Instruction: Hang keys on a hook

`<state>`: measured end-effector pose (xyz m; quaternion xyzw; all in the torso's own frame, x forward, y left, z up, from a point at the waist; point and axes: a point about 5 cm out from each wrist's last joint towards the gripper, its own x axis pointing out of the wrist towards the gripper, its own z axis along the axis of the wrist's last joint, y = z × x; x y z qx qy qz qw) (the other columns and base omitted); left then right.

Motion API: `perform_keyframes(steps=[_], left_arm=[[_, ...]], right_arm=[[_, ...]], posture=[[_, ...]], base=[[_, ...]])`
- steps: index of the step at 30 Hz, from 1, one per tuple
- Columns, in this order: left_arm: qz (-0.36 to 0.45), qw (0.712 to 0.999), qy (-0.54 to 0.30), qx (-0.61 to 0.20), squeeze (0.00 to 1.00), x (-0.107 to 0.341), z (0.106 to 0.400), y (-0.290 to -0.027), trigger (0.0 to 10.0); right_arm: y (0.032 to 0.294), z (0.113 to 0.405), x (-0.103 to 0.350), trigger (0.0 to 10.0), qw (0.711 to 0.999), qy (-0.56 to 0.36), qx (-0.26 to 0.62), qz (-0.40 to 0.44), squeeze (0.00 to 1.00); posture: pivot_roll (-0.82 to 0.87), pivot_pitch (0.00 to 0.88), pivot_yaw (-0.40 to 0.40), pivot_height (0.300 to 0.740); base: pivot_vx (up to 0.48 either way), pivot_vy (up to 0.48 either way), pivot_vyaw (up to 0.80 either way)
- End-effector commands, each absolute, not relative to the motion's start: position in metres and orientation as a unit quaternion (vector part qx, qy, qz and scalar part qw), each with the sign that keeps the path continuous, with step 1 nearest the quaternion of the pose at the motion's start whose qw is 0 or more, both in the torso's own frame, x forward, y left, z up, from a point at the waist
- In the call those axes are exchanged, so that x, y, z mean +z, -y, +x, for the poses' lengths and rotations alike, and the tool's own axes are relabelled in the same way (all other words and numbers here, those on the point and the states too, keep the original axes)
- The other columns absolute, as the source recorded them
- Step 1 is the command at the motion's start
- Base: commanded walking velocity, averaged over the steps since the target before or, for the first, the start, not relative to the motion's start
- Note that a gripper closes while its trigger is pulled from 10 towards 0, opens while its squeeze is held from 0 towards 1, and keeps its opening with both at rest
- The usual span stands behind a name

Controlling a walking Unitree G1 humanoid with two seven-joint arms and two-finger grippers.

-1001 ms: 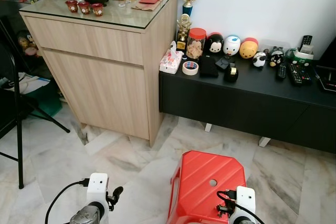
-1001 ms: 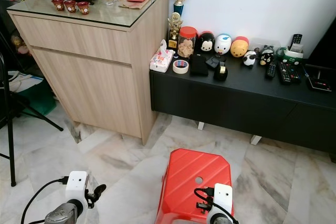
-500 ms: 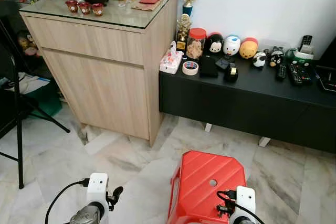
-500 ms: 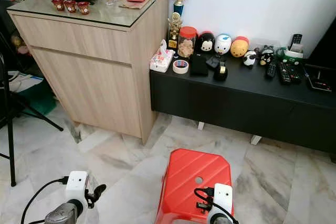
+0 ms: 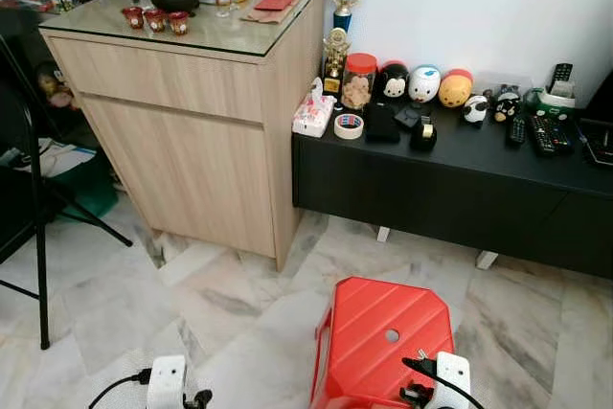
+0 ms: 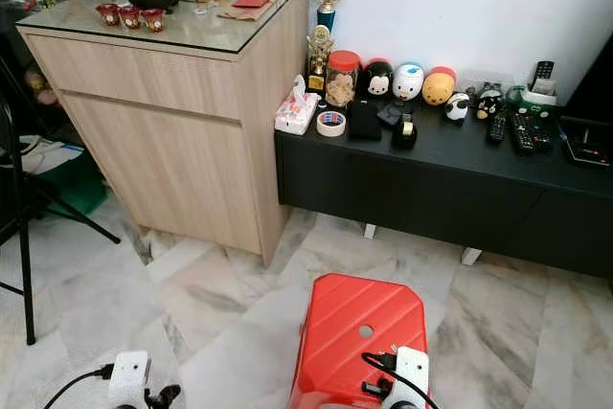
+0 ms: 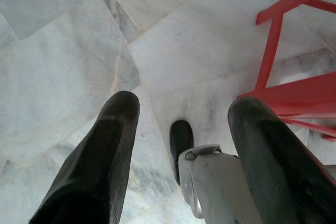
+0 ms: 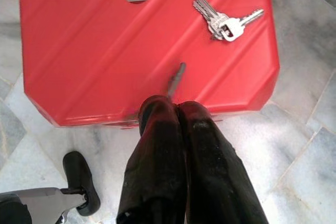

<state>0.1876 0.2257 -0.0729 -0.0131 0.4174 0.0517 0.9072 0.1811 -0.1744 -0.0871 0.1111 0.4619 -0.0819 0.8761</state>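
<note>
Currently the keys point(image 8: 224, 21) lie flat on the top of the red stool point(image 8: 94, 61), near one corner, a small silver bunch on a ring, untouched. Right gripper point(image 8: 177, 109) hangs above the stool's near edge with its two black fingers pressed together and a thin grey metal piece between them; the keys are apart from it, further across the seat. Left gripper point(image 7: 181, 116) points down at the marble floor point(image 7: 63, 66) beside the stool's leg, fingers spread wide, empty. Judgement on progress: nothing of the task is done yet. The pickup is still to come, then the carry, then the hanging. No hook can be made out in the pictures; the head views show a wooden cabinet point(image 5: 182, 131) with a glass top, a low black sideboard point(image 5: 450, 189) carrying small figures, a tape roll and remotes, and a white wall behind, so the hook's place is unknown from here. Before a grasp, the right fingers would need to part and travel across the seat to the bunch. Compared with half a second ago: the whole head view has shifted slightly, which reads as camera motion, not furniture moving. Both wrist units now sit lower in the head views, nearly at the bottom edge, so both arms appear to have dropped relative to the camera.
</note>
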Motion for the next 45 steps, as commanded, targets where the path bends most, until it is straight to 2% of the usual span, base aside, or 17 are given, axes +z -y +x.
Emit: perform_keyframes(steps=[1,33,45], left_arm=[[-0.009,0.901,-0.430,0.052,0.00,-0.075,0.184,-0.227,10.0],[-0.019,0.901,-0.432,0.047,0.00,-0.078,0.180,-0.220,10.0],[-0.017,0.901,-0.432,0.044,0.00,-0.077,0.180,-0.223,10.0]], right_arm=[[0.176,0.181,-0.087,10.0,0.875,-0.462,-0.090,0.117,0.00],[0.182,0.191,-0.080,10.0,0.895,-0.417,-0.089,0.128,0.00],[0.172,0.197,-0.077,10.0,0.902,-0.398,-0.077,0.149,0.00]], posture=[[0.01,0.000,-0.023,0.740],[-0.01,0.000,-0.036,0.740],[0.00,0.000,-0.033,0.740]], base=[[0.000,0.000,0.00],[0.000,0.000,0.00],[0.000,0.000,0.00]])
